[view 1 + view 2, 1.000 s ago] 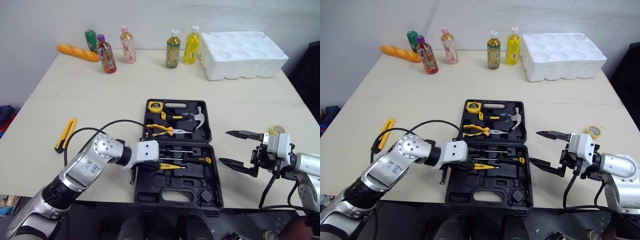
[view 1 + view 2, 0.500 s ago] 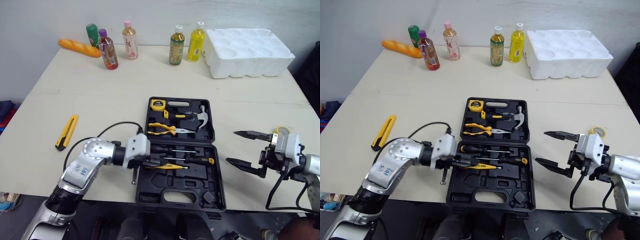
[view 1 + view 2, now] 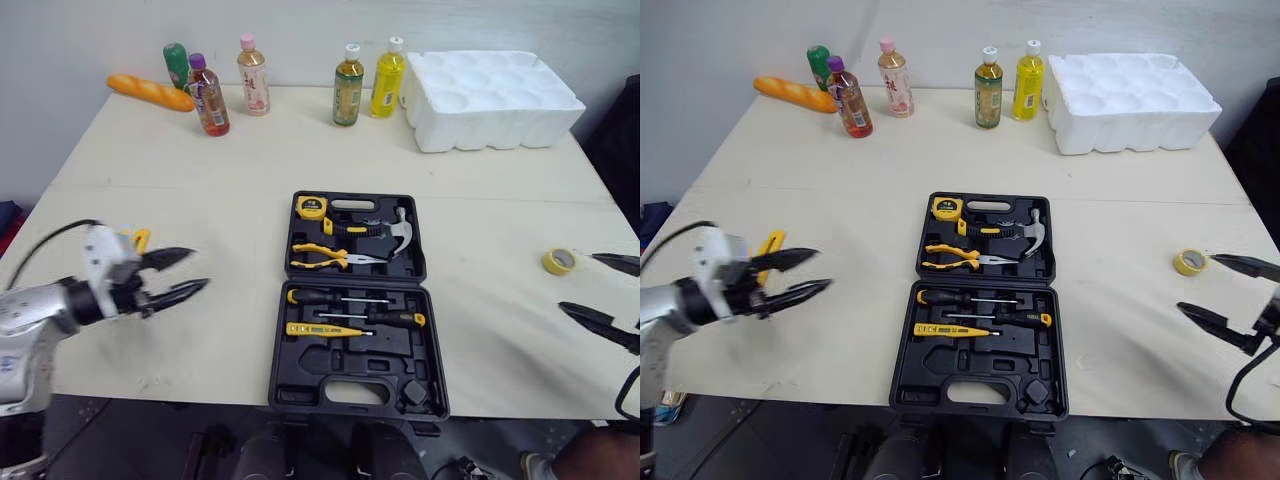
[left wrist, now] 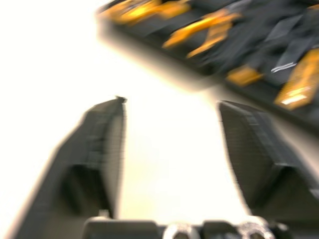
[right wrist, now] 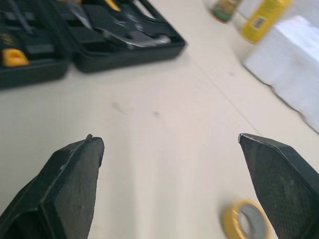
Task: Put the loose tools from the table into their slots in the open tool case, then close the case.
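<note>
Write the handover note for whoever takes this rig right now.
Left gripper: open, empty, over the left side of the table, right by the yellow utility knife.
Right gripper: open, empty, near the yellow tape roll on the right side.
Tool case: open, centre of the table.
Done: tape measure, hammer, pliers and screwdrivers sit in the case.
Left: the knife and tape roll lie loose. Slot them, then close the case.
</note>
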Robot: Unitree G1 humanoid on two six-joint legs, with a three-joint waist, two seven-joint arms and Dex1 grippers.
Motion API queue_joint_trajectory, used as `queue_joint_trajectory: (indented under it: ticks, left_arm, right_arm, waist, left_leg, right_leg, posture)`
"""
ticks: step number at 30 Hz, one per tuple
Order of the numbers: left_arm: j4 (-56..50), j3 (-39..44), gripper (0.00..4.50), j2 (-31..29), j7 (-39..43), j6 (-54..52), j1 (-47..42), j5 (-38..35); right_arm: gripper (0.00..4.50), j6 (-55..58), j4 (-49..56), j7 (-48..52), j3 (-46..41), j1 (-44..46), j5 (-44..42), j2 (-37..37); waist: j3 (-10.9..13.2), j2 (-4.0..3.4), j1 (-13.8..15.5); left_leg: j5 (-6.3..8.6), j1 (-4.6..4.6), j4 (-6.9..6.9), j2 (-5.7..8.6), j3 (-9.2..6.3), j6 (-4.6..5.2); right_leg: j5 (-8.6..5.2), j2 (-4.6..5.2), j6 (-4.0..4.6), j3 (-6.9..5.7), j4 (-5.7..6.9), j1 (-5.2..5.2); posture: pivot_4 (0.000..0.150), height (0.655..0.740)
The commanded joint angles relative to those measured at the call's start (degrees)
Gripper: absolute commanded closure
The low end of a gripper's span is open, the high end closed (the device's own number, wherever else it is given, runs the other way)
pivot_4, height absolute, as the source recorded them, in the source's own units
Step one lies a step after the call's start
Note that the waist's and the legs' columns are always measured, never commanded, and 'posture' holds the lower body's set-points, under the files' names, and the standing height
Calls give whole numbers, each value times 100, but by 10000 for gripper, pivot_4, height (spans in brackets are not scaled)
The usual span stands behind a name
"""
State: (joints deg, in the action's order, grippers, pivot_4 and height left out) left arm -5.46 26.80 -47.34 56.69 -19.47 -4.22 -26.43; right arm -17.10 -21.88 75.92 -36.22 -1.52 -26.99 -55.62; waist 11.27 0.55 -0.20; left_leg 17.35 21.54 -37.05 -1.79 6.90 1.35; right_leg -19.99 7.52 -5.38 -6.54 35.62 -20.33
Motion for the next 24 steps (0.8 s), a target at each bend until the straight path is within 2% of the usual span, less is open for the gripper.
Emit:
queue_joint_trajectory:
  ticks: [1,4,6,11,18,24]
  left_arm:
    - [483,1001,763,-113,-235,445,482,138]
    - [781,1351,763,-89,-409,766,704,207]
    - [1307,1897,763,-66,-701,1057,1072,360]
    - [2108,2608,763,64,-1307,1474,1635,460]
    - [3089,2876,763,-3,-1614,1639,1915,406]
    - [3277,2759,763,-60,-1504,1862,1800,316]
  right_arm:
    - [0,-423,-703,-403,-480,-16,120,-114]
    - [0,-617,-1078,-580,-562,-54,201,-145]
    - [0,-740,-1556,-1098,-853,-196,276,-136]
    - [0,-1140,-2351,-1898,-1240,-440,388,-207]
    - [0,-1587,-2795,-2606,-1366,-746,525,-207]
    - [0,-1707,-2561,-2628,-1093,-830,499,-2]
  waist:
    - [2,-2,-4]
    - [4,-2,-6]
    - [5,-2,-6]
    - [6,-4,-18]
    - [6,-5,-58]
    - [5,-3,-110]
  left_leg:
    - [1,3,1,0,2,0]
    - [7,4,6,0,11,-3]
    - [7,5,6,0,13,-3]
    - [11,4,28,0,23,-9]
    - [44,-9,31,-3,28,-12]
    - [41,-9,37,-3,29,-17]
  right_leg:
    - [0,1,0,3,-1,-4]
    - [0,2,0,7,-6,-10]
    - [0,4,0,12,-3,-13]
    - [-2,4,3,19,-11,-26]
    - [-1,9,2,30,0,-28]
    - [-2,9,5,29,0,-28]
  posture:
    - [1500,7400]
    - [1500,7400]
    - [1500,7400]
    - [1500,7400]
    - [1500,7400]
    - [1500,7400]
